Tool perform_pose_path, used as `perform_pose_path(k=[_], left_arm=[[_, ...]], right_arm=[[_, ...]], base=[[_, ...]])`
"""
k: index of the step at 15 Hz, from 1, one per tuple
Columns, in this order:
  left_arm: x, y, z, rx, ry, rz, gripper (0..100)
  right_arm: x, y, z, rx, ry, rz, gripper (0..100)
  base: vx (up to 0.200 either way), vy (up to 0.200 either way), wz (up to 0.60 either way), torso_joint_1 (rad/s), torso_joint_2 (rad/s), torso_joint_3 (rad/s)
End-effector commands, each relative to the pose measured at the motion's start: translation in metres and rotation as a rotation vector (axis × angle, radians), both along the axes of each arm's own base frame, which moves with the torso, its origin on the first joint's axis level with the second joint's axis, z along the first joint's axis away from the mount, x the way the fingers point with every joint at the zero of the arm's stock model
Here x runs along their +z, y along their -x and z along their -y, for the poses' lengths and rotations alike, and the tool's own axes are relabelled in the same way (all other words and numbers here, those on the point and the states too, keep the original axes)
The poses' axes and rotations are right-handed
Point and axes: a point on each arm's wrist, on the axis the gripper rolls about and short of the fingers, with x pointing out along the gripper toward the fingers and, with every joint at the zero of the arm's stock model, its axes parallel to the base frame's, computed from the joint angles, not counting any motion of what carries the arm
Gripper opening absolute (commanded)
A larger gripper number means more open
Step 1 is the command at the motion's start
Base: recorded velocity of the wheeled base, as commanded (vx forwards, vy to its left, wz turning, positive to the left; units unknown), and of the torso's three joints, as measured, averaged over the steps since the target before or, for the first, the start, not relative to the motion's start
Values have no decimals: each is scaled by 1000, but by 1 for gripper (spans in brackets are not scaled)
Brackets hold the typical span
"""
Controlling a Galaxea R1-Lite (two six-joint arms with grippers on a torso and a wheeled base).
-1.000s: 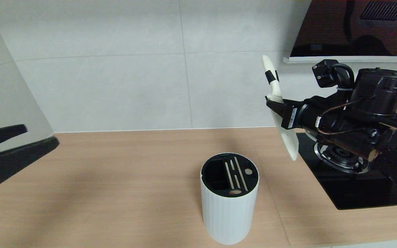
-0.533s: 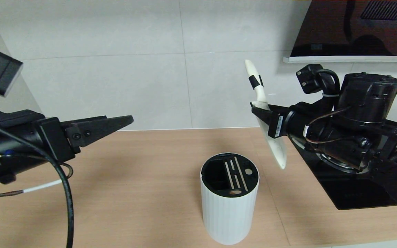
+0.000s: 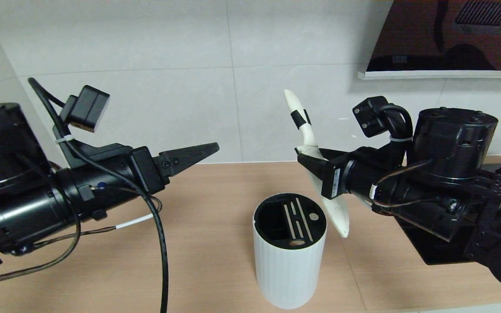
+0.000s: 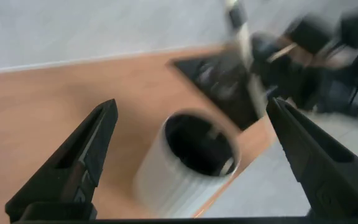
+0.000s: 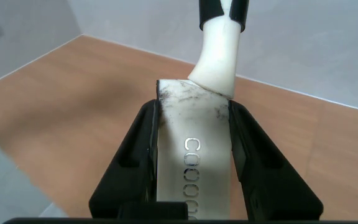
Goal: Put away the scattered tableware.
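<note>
Hob (image 3: pixel 433 254) at slotted utensil holder's (image 3: pixel 289 265) three o'clock; right end effector (image 3: pixel 309 158) pinches white spatula (image 3: pixel 337 217) at two; left end effector (image 4: pixel 191 106) spread.

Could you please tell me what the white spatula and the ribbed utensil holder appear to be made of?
The white spatula looks like matte plastic: a smooth moulded surface with dark scuffs near the handle. The utensil holder is likely matte white plastic, with an evenly ribbed wall and a black slotted top insert; ceramic cannot be ruled out.
</note>
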Motion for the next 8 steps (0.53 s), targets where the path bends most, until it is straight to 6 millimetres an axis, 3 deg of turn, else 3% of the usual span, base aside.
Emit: perform_pose_path(k=[1, 8], left_arm=[[-9, -4, 10, -31, 11, -51, 100], [-4, 10, 40, -169, 225, -132, 100]], right_arm=[[2, 8, -2, 22, -5, 5, 0], [-2, 27, -17, 100, 11, -22, 0]], base=[[0, 0, 0, 0, 0, 0], [0, 0, 0, 0, 0, 0]])
